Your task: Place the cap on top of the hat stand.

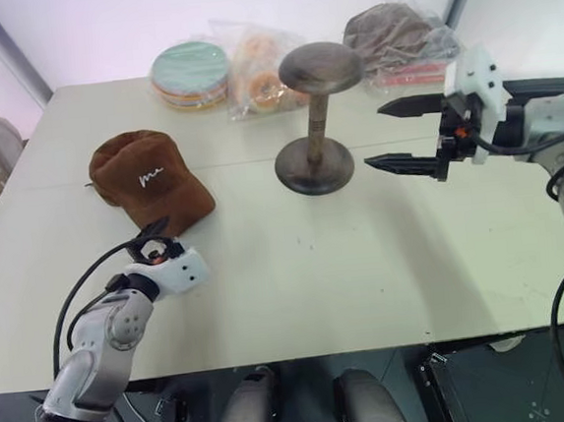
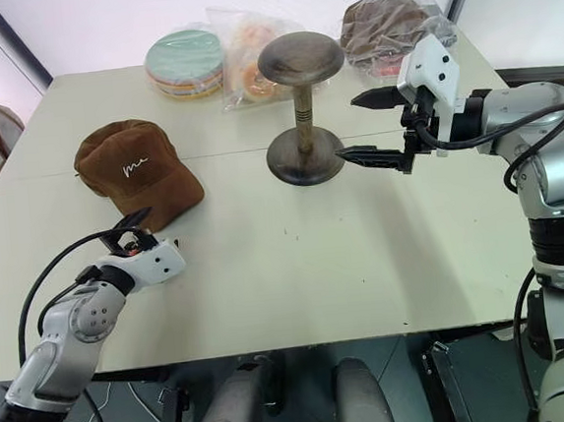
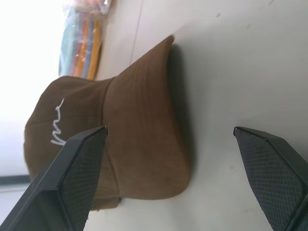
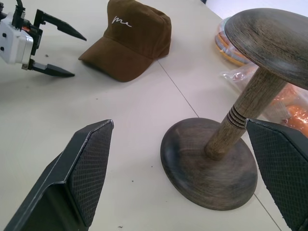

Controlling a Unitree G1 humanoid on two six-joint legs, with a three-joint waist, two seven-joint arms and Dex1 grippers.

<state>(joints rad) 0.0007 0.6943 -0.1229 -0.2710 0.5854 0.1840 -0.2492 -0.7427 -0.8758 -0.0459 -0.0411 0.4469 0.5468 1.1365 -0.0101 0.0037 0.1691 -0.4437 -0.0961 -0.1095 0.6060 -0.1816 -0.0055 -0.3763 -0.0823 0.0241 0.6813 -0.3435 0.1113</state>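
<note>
Probably the brown suede-like baseball cap [image 1: 149, 179] is going to handle as a light and soft thing — the crown will give under pressure, while the curved brim is stiffer, so the brim edge is looking like the better place to take hold. The fuzzy cloth should not be slippery between the textured black fingers.

The cap is lying on the pale tabletop [image 1: 317, 277] in the left middle of the head view, its brim pointing toward the lower right and small white script embroidery showing on the front. The left gripper [image 1: 153, 234] is sitting in the lower left, just beside the tip of the brim, with its jaws spread wide and nothing between them; in the left wrist view the brim is lying between the two fingers [image 3: 72, 178] but apart from them.

The dark grey-brown wooden hat stand [image 1: 314, 119] — round domed base, thin post, mushroom-like top disc — is standing upright at the upper centre, well apart from the cap and bare on top. The right gripper [image 1: 402, 134] is hovering at the right of the stand, also wide open and empty.
</note>
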